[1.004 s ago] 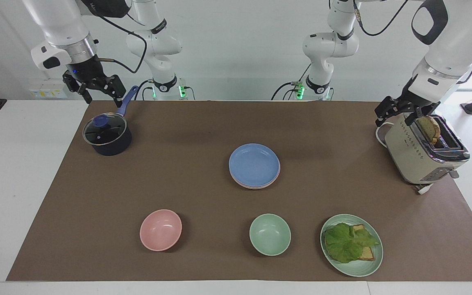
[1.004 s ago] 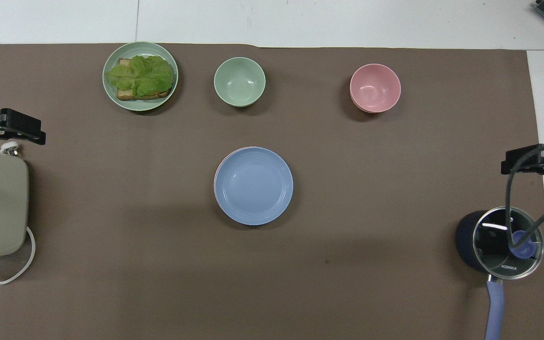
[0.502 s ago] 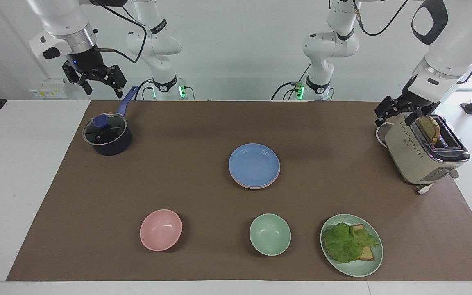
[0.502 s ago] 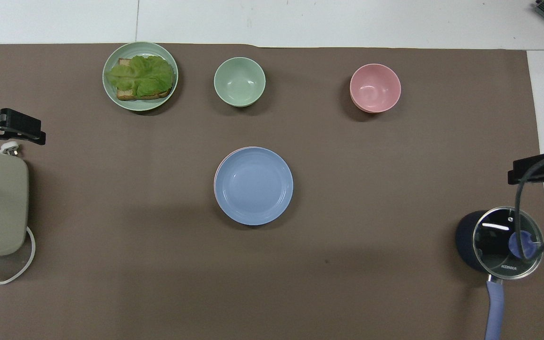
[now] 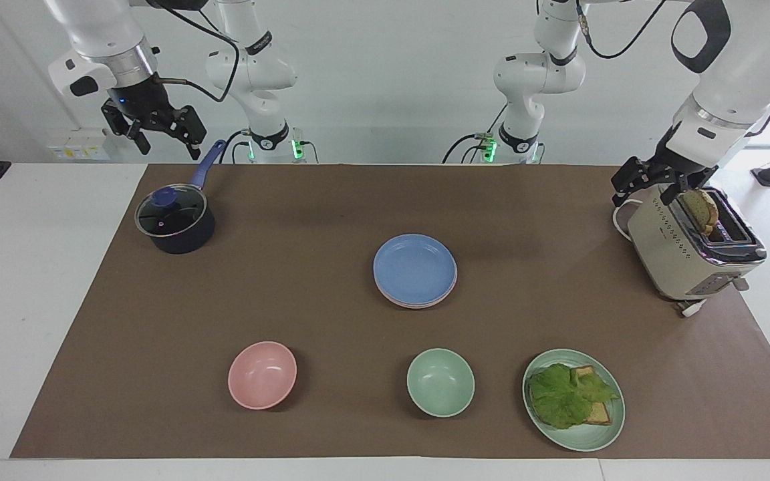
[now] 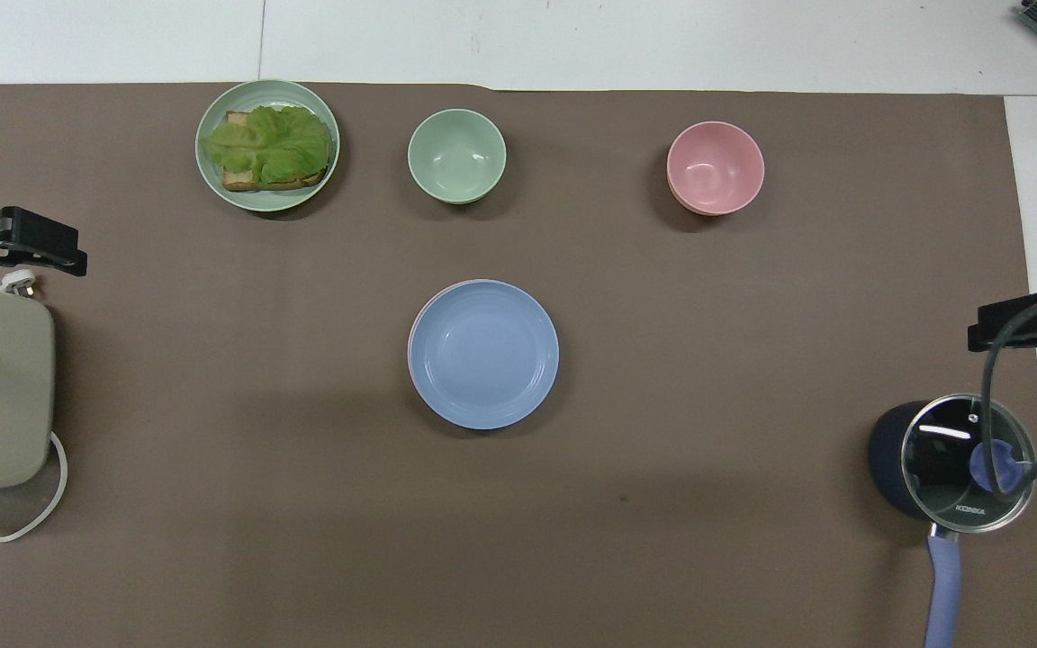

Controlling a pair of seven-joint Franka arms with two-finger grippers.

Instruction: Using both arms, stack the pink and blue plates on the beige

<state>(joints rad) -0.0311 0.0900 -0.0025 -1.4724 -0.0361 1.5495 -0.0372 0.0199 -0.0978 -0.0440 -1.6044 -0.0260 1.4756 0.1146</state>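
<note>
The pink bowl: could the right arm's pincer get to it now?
Probably yes. The right pincer hangs open and empty up by the pot, and only bare mat lies between it and the pink bowl.

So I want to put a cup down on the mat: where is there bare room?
Bare mat lies between the saucepan and the blue plate on its stack, and between that stack and the toaster. The row of pink bowl, green bowl and lettuce plate is more crowded.
</note>
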